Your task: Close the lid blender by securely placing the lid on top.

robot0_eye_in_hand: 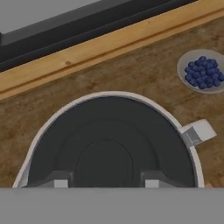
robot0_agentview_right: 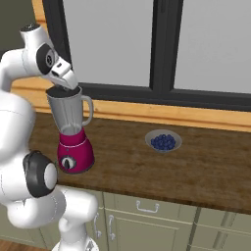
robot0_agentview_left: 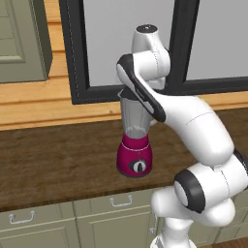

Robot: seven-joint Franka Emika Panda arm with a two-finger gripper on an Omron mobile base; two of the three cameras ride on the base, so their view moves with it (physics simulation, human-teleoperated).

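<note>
Your gripper [robot0_eye_in_hand: 105, 183] sits low in the middle of the hand view, its two fingertips [robot0_eye_in_hand: 61, 182] standing a knob's width apart on either side of the raised centre of the lid [robot0_eye_in_hand: 109, 140]; whether they actually pinch that knob you cannot tell from here, so treat the grip as unproven. That black disc lies inside the pale rim of the blender [robot0_agentview_right: 72, 132], which stands at the left of the right base view on the wooden counter [robot0_agentview_right: 196, 162]; in that view the hand is right at the jar's mouth, and in the left base view the arm hides part of the mouth.

Judging by the even ring of rim around the disc, the lid looks centred; press straight down along the jar's axis rather than sideways, since the jar is tall and narrow at the foot and could tip. Watch the handle at the right of the hand view as your check against twisting; release only when the rim gap looks equal all round. Leave the bowl of blueberries [robot0_eye_in_hand: 203, 70], upper right, well alone.
</note>
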